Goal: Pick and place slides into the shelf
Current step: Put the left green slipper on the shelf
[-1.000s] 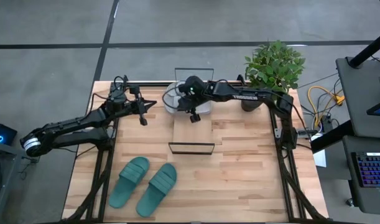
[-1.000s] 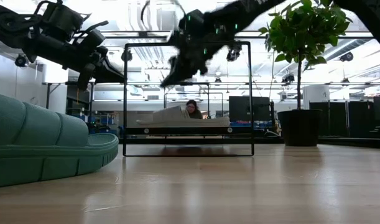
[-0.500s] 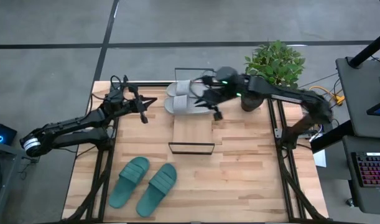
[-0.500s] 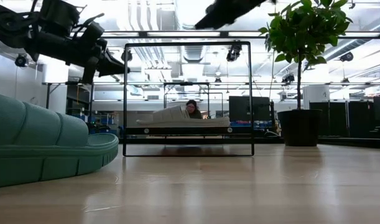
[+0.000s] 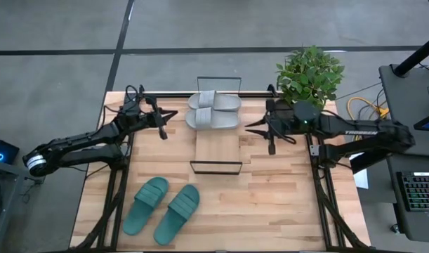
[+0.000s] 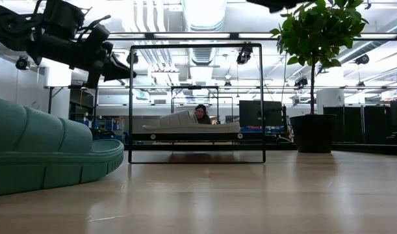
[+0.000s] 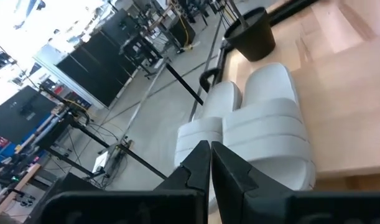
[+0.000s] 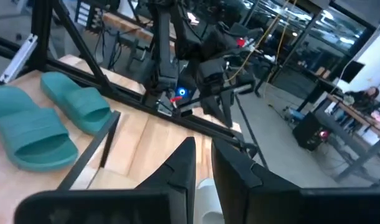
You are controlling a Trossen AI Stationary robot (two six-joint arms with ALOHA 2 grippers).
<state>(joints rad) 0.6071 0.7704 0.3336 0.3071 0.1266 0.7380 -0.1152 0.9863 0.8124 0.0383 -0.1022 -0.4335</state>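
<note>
A: Grey slides (image 5: 213,110) sit side by side on the far end of the shelf (image 5: 217,147), so that pair looks placed. The right gripper (image 5: 259,130) hangs above the table just right of the shelf, empty, with only a narrow gap between its fingers.

B: And the left gripper (image 5: 163,124)?

A: Up in the air left of the shelf, fingers pressed together, holding nothing.

B: So what's left?

A: The teal slides (image 5: 163,209). Both lie on the near left of the table, well apart from either gripper. I'd call this the gap between pairs.

B: Next move?

A: By my read, one arm has to reach near, spread its fingers, and grip a teal slide by its strap. The near end of the shelf top is bare.
</note>
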